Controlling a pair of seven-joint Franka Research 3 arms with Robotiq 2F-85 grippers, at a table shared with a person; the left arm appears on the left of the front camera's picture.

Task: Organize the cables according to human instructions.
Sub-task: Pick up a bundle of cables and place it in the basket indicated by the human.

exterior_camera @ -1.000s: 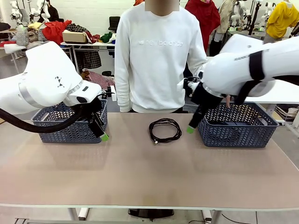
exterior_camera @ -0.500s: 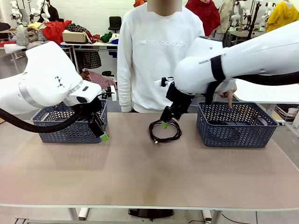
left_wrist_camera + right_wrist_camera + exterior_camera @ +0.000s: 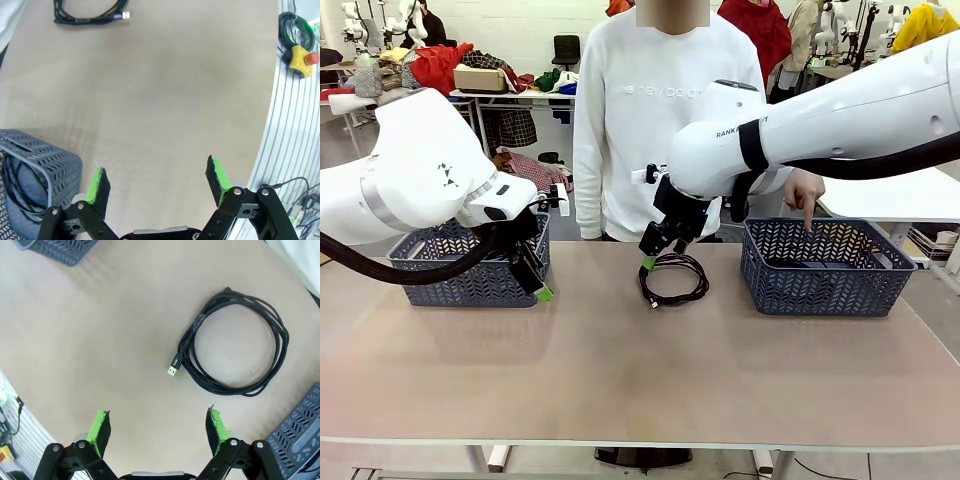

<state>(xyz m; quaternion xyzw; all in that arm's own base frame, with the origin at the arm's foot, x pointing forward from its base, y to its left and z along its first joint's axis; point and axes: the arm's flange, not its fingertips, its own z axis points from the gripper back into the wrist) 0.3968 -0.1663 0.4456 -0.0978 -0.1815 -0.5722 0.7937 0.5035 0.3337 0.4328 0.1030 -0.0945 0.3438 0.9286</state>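
1. My right gripper [image 3: 648, 262] hangs over the far middle of the table [image 3: 620, 380], its green pads spread wide with nothing between them; my left gripper [image 3: 542, 292] sits just in front of the left basket [image 3: 470, 270], jaws equally wide and empty.
2. The coiled cable [image 3: 673, 279] lies flat on the table between the two baskets, just beside and below my right gripper; in the right wrist view it is a neat round loop [image 3: 235, 345] with a small gold-tipped plug [image 3: 172, 371] poking out on one side.
3. I judge it light, limp and a little slick; the strands are only loosely gathered, so a pinch on one strand may let the rest sag or uncoil; the bundled arc near the plug, where several strands run together, looks like the best place to take hold.
4. The person's hand [image 3: 804, 192] points a finger down into the right basket [image 3: 825, 268], which I take as the instructed destination.
5. The tabletop is smooth, tan and bare around the loop, so a low pinch should meet no clutter; another cord [image 3: 12, 185] already lies in the left basket; farther off stand tables with clothing.
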